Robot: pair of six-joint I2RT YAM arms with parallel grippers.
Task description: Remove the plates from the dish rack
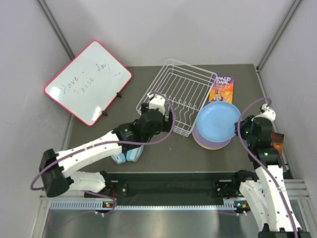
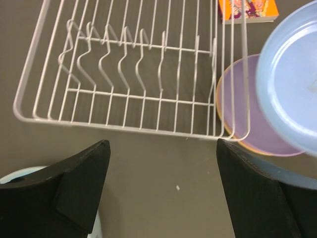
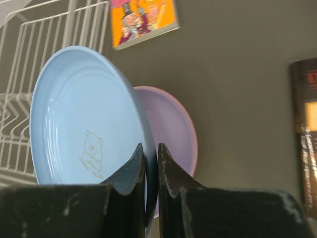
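Rim of purple plate (image 3: 173, 139) behind blue plate (image 3: 84, 119)

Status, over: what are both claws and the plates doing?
Right gripper shut on blue plate rim, over purple plate. Left gripper open, empty, near dish rack. Rack holds no plates. Nothing blocking.

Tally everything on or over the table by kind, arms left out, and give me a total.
Plates in view: 3 (blue plate, purple plate, orange-yellow plate)
Dish rack: 1
Book: 1
Whiteboard: 1
Headphones: 1
Dark box: 1
Total: 8
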